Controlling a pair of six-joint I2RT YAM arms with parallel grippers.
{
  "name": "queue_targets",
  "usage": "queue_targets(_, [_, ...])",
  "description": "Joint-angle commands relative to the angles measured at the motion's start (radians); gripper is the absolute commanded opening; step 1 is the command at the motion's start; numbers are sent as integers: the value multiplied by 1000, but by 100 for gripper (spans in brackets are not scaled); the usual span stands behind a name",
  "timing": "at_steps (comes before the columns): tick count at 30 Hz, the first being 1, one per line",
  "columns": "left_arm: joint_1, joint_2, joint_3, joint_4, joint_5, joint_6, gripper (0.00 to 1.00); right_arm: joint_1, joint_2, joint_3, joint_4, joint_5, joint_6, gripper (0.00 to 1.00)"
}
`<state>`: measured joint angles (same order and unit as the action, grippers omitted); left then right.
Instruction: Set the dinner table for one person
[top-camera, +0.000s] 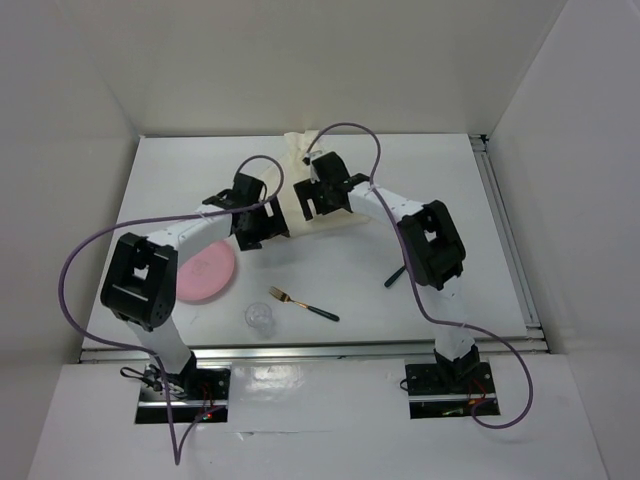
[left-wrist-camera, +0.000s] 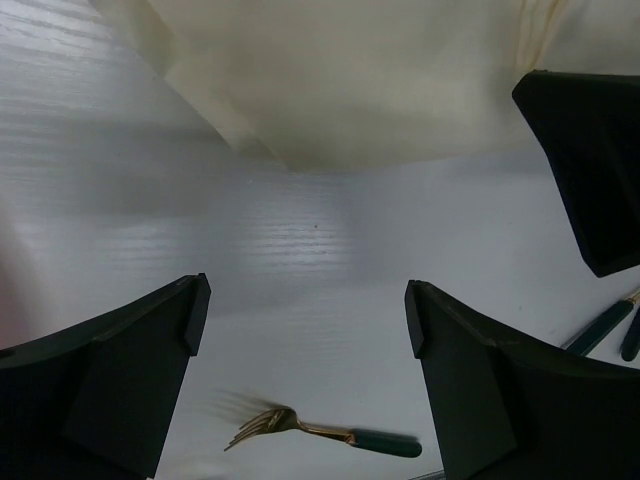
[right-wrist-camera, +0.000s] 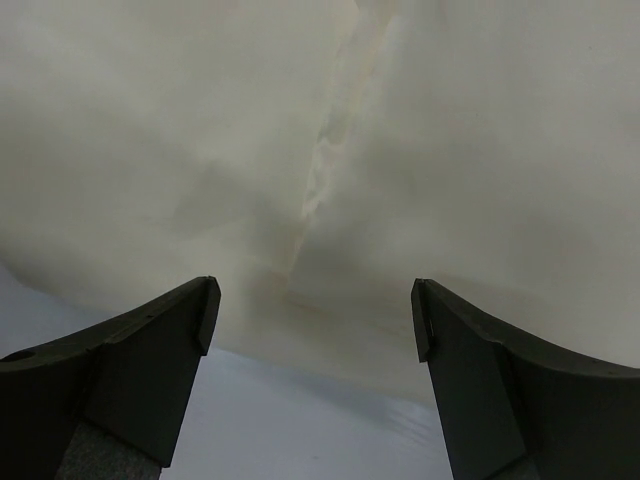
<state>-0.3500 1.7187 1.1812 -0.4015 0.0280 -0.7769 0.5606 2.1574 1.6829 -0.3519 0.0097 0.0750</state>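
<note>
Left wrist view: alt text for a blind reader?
The open left pincer hovers over a white table, its two dark fingers framing a gold fork with a green handle. A cream cloth fills the top.

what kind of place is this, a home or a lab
Probably a lab test cell: plain white walls box in the dinner table, which has metal rails and two cabled robot arms mounted at its edge.
</note>
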Motion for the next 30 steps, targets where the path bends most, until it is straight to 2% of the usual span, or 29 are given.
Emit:
queue_targets(1, [29, 24, -11, 68, 47, -122, 99, 13, 45, 89, 59, 10, -38, 89])
queue_targets(2, [39, 38, -11, 69, 47, -131, 99, 22, 73, 98, 59, 30, -38, 89])
queue_targets(8, [57, 128, 35, 92, 69, -163, 97, 33, 121, 123, 39, 144, -47, 73])
queue_targets(12, [66, 188, 54, 107, 78, -173, 97, 33, 130, 113, 39, 162, -38, 58])
queue_targets(13, [66, 199, 69, 98, 78, -173, 97, 33, 130, 113, 39, 177, -28, 48])
queue_targets(15, [66, 212, 69, 107, 78, -173, 95, 33, 121, 113, 39, 177, -27, 38])
queue_targets(17, [66, 223, 90, 107, 78, -173, 84, 33, 107, 123, 39, 177, -17, 26])
queue_targets(18, [66, 223, 90, 107, 78, -173, 75, 33, 88, 123, 30, 177, -17, 14])
queue_targets(19, [66, 234, 100, 107, 78, -173, 66, 33, 79, 132, 21, 168, -17, 9])
queue_targets(20, [75, 234, 112, 107, 78, -173, 44, 33, 70, 132, 21, 159, -17, 5])
queue_targets(21, [75, 234, 121, 92, 78, -173, 29, 33, 61, 145, 7, 159, -8, 1])
queue_targets(23, [88, 243, 144, 69, 87, -163, 5, 33, 29, 159, -7, 150, -7, 0])
queue_targets(24, [98, 243, 144, 60, 87, -154, 0, 33, 16, 159, -16, 150, -7, 0])
queue_targets(30, [143, 194, 256, -47, 78, -70, 0, -14, -105, 179, -50, 89, 11, 0])
